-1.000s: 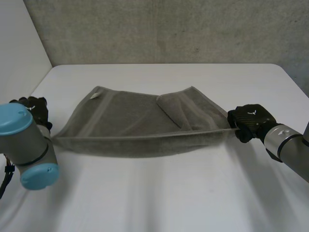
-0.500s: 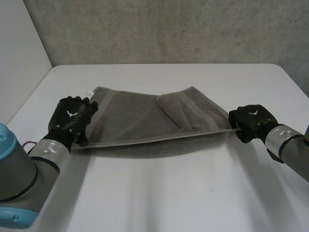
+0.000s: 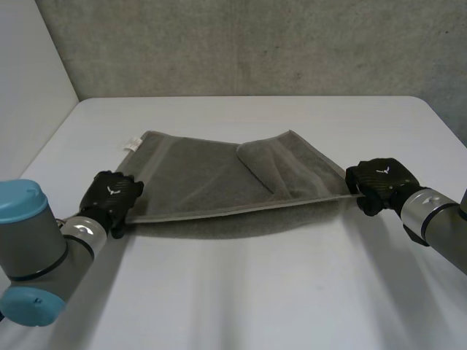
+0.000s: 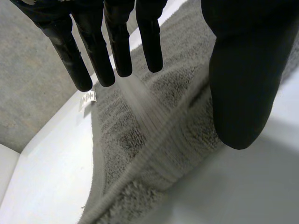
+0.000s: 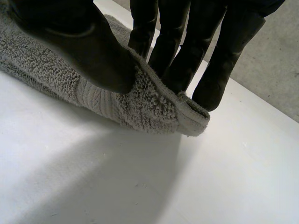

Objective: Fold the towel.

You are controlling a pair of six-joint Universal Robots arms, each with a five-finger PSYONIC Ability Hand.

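The towel lies spread across the middle of the table, one flap doubled over near its right end; we judge the fold barely begun. Our right hand clamps the near right corner between thumb and fingers. Our left hand sits at the near left corner, fingers straight and well apart from the thumb, the edge loose between them.

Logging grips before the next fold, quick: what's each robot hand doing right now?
Left robot hand: open, over the towel's near corner.
Right robot hand: closed, pinching the towel's other near corner.
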